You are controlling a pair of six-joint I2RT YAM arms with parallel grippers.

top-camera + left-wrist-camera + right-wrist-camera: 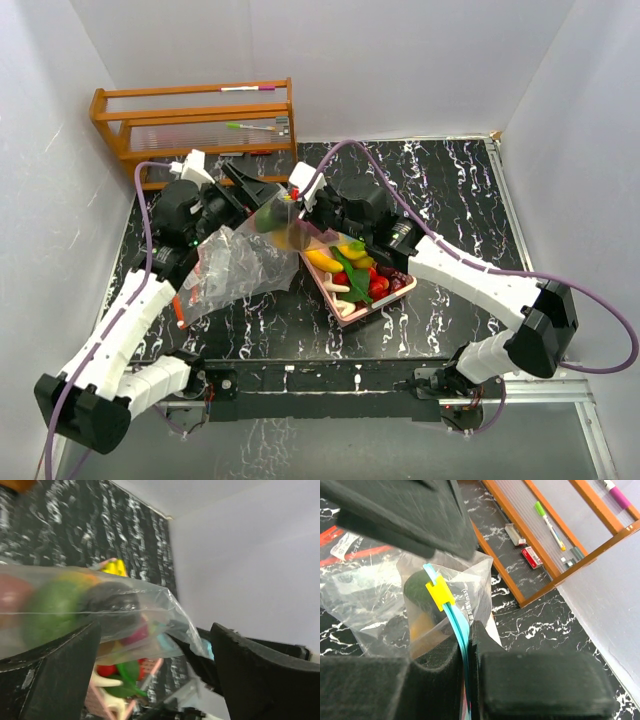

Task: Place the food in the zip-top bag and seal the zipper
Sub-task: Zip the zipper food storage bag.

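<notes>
A: Right gripper (468,680)?
B: Clamped on the zip-top bag (375,595) zipper strip, with the yellow slider (439,592) just above the fingers.
A: Left gripper (155,645)?
B: Jaws are wide apart and bag film is draped across, blurring its view.
A: Food (50,605)?
B: Some is in the bag, at centre frame. The rest is on the pink tray (385,305) just right of it. Wooden rack (195,120) is upper left.

Left arm (130,310) reaching from lower left, left gripper (155,635) fingers spread wide, right arm (470,275) stretched from lower right, right gripper (469,630) pinched on zip-top bag (370,595) edge, upper centre.
</notes>
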